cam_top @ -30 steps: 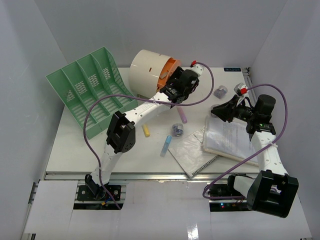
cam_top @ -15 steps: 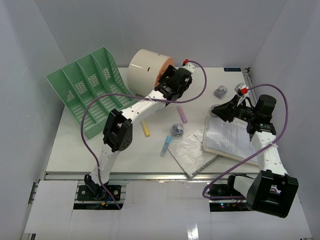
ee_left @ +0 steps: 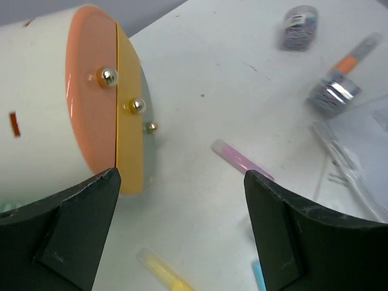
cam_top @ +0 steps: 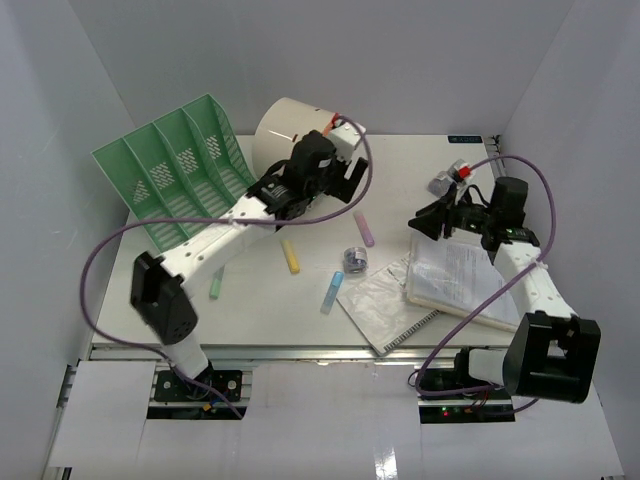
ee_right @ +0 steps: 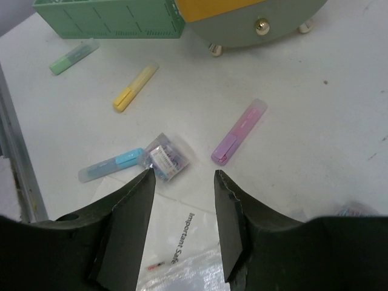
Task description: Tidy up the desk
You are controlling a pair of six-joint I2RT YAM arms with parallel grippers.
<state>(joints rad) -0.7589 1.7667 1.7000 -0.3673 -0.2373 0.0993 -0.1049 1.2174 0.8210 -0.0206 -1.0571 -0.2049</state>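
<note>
The white desk [cam_top: 250,305] holds scattered stationery. My left gripper [cam_top: 348,178] hovers open and empty in front of the cream drum drawer unit [cam_top: 278,128]. In the left wrist view the open gripper [ee_left: 182,176] frames bare desk [ee_left: 212,73], with the drum's orange-yellow face [ee_left: 103,97] at upper left. My right gripper [cam_top: 425,220] is open and empty above the papers' left edge. In the right wrist view it [ee_right: 183,177] hangs over a sheet [ee_right: 182,242], just short of a clip box [ee_right: 165,159].
A green file rack [cam_top: 170,180] stands at back left. Pink [cam_top: 365,228], yellow [cam_top: 291,256], blue [cam_top: 331,292] and green [cam_top: 214,286] highlighters lie mid-desk, around a clip box [cam_top: 354,258]. A notebook [cam_top: 385,300] and paper stack [cam_top: 460,275] lie front right. Another clip jar [cam_top: 441,183] stands behind.
My left arm has swung left, its elbow going far out to the left, and the gripper has drawn back along the drum's face. My right gripper has shifted slightly left.
</note>
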